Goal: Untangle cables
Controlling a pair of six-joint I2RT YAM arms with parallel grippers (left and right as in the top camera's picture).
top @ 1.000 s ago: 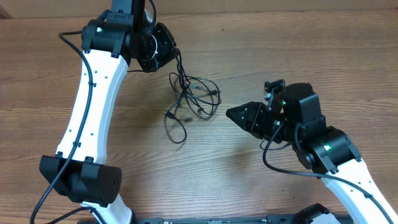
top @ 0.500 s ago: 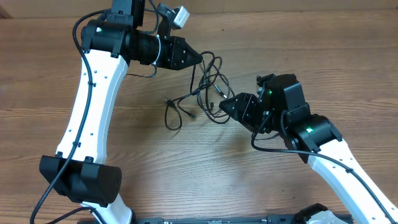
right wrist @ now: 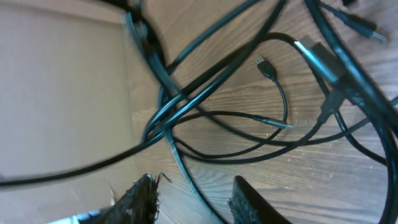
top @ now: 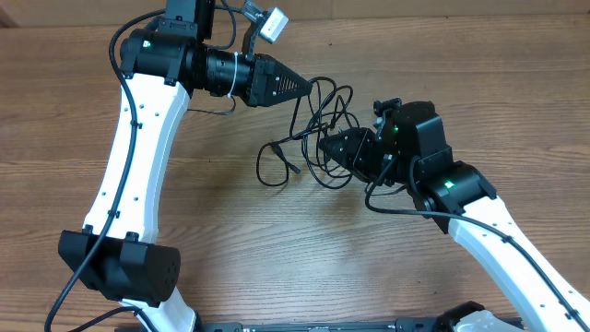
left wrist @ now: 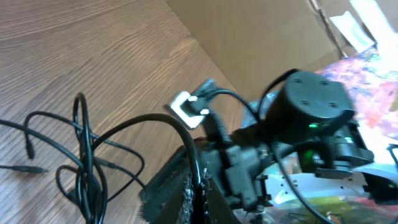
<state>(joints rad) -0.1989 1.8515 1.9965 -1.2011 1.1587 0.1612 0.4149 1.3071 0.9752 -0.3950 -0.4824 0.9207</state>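
the left pincer (top: pixel 299 86) is clamped shut on the cables (top: pixel 318 124), whose tangle trails from its tip to the right pincer (top: pixel 326 149), jaws apart, one strand between them.

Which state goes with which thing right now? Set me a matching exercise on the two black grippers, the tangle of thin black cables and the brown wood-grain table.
Things:
1. left gripper
2. right gripper
3. tangle of thin black cables
4. brown wood-grain table

States:
A. jaws apart, one strand running between the fingers
B. strung between both grippers, one loop hanging above the wood
C. shut on a strand
D. lies under everything else

Pairs: 1-C, 2-A, 3-B, 4-D
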